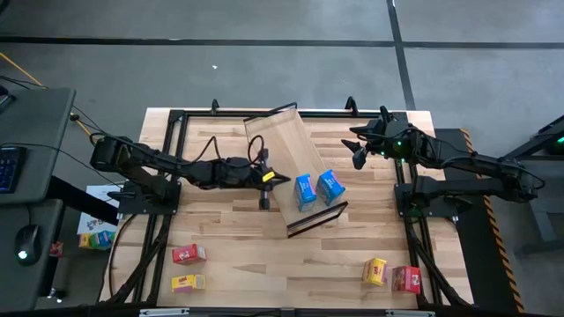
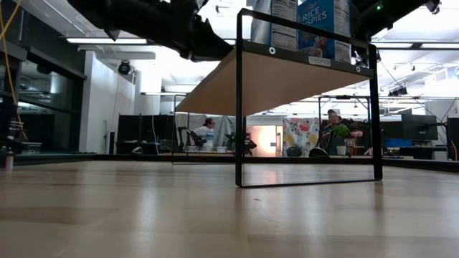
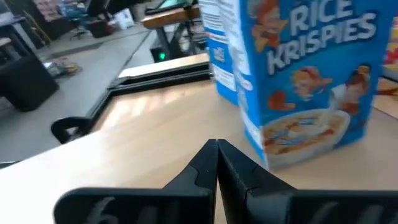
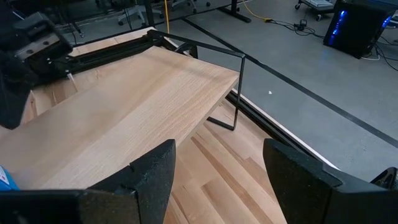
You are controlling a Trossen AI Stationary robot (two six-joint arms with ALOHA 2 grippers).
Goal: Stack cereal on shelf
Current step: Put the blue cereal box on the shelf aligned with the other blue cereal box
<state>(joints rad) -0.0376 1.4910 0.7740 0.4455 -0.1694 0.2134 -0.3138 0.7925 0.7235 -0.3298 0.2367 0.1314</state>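
The shelf [image 1: 286, 154] stands slantwise mid-table on its thin dark frame [image 2: 240, 107]. Two blue cereal boxes [image 1: 305, 190] [image 1: 331, 186] stand upright on the board near its near end. My left gripper [image 1: 284, 180] is shut and points level over the board's left edge. Its tips [image 3: 217, 148] lie just beside the nearer blue box [image 3: 305, 81], apart from it as far as shows. My right gripper [image 1: 356, 146] hangs open above the far right of the table, facing the shelf board [image 4: 124, 106]. A red box [image 1: 188, 254] and a yellow box [image 1: 186, 282] lie near left. A yellow box [image 1: 375, 271] and a red box [image 1: 406, 279] lie near right.
Bare tabletop [image 1: 282, 264] lies between the two pairs of loose boxes along the near edge. Dark frame rails [image 1: 172, 141] run along the table's left, right and far sides. More small boxes [image 1: 95, 231] sit off the table to the left.
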